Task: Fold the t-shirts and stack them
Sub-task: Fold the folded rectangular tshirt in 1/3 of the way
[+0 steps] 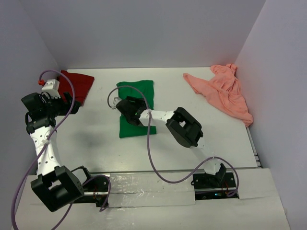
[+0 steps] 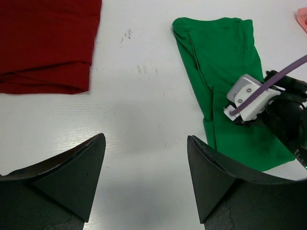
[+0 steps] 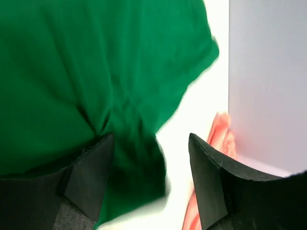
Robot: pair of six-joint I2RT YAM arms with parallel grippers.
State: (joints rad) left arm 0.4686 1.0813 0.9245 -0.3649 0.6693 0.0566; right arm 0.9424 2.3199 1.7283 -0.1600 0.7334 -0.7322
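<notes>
Three t-shirts lie on the white table (image 1: 96, 139). The green t-shirt (image 1: 141, 88) sits folded in the middle of the top view as a long rectangle. Its long axis runs from the near side to the far wall, tilted a little, with both ends about equally wide. The dark red t-shirt (image 1: 79, 84) lies folded at the upper left, by the left wall. The salmon-pink t-shirt (image 1: 223, 91) lies crumpled and unfolded at the upper right, trailing down along the right wall (image 1: 278, 72).

The right arm reaches from its base at the lower right up and to the left, elbow raised, so that its wrist hangs over the left half of the green t-shirt. In its wrist view the right gripper (image 3: 151, 136) has its fingers spread wide. Blurred green cloth fills the upper left beneath them, with a pucker just by the left finger. We see nothing clamped between the fingers.

The left arm rises from the lower left corner to the upper left of the top view, its wrist just beside the dark red t-shirt. The left gripper (image 2: 145, 139) is also spread wide, with only bare table between its fingers. A purple cable (image 1: 151, 153) loops along each arm.
</notes>
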